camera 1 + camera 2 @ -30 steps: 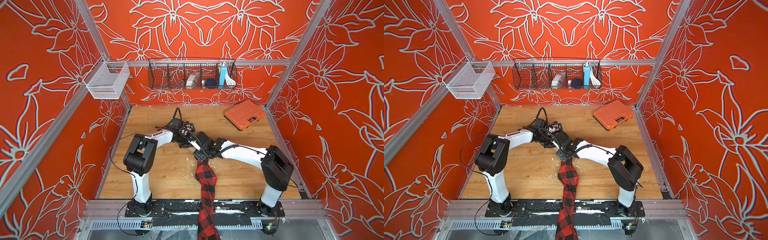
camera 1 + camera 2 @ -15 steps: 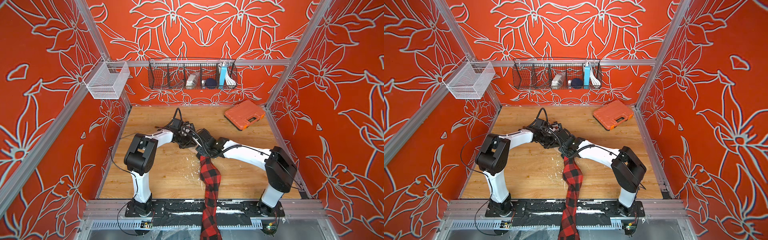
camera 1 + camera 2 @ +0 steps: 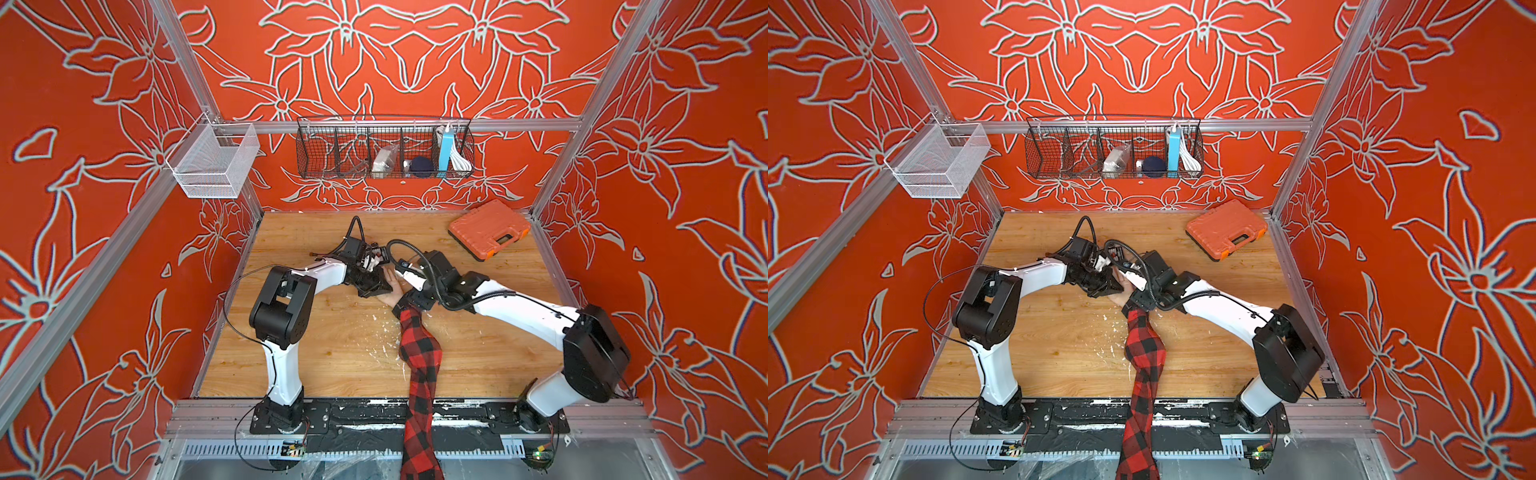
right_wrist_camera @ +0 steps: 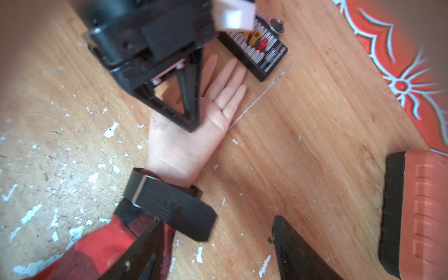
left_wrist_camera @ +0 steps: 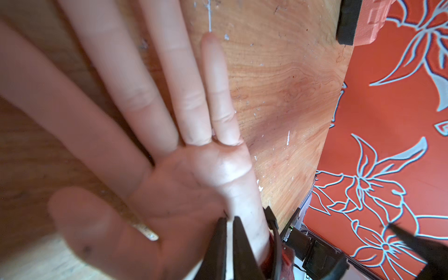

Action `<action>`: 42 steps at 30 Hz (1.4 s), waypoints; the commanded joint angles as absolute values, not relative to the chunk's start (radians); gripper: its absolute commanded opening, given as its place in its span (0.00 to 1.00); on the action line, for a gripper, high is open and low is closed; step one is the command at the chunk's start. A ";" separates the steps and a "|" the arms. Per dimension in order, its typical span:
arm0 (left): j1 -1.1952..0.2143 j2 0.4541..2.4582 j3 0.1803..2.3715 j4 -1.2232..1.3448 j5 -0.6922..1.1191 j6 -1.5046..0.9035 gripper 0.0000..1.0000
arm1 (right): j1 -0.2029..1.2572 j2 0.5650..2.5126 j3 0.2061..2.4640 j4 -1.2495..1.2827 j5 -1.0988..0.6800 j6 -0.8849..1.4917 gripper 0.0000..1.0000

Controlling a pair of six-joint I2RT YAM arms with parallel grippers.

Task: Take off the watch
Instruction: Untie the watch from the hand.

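**A:** Where was the watch (image 4: pixel 167 194)?

**B:** It was strapped round the wrist of the hand (image 4: pixel 184 145), which lay palm up on the table (image 4: pixel 303 145). The right wrist view showed the ribbed black strap, its buckle and the loose end jutting past it. The case could not be seen. In both top views the watch (image 3: pixel 400 309) was only a dark band at the cuff of the checked sleeve (image 3: pixel 419 357).

**A:** Gripper states?

**B:** The left gripper (image 5: pixel 230 219) had its jaws narrow, almost together, with the tips over the palm and nothing seen between them. The right gripper (image 4: pixel 215 225) had its jaws wide, one on either side of the loose strap end, and gripped nothing.

**A:** Counts?

**B:**
- One watch.
- One hand, with five digits spread in the left wrist view.
- Two arms.
- One black board (image 4: pixel 257 46) just beyond the fingertips, clear only in the right wrist view.
- One orange case (image 3: pixel 489 228), whole only from above.
- Two baskets, one white mesh basket (image 3: pixel 214 164) and one black wire basket (image 3: pixel 332 145), in the top views alone.
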State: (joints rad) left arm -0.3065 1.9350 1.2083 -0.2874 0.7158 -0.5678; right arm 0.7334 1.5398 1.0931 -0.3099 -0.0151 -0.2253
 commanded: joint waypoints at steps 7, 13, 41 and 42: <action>-0.302 1.982 1.216 -0.371 0.669 -0.536 0.10 | 0.531 1.517 1.050 -0.251 -0.370 -0.570 0.77; -0.302 1.999 1.235 -0.391 0.664 -0.526 0.09 | 0.465 1.650 1.164 -0.391 -0.612 -0.830 0.74; -0.301 2.106 1.351 -0.420 0.670 -0.514 0.07 | 0.593 1.918 1.370 -0.635 -0.784 -1.142 0.37; -0.301 2.108 1.351 -0.419 0.670 -0.514 0.07 | 0.598 1.926 1.381 -0.656 -0.783 -1.155 0.36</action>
State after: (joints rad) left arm -0.3058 2.0529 1.3598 -0.3771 0.7361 -0.5354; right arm 0.5789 1.8950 1.3460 -0.5499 -0.7357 -1.0794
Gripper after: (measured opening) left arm 0.071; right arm 0.365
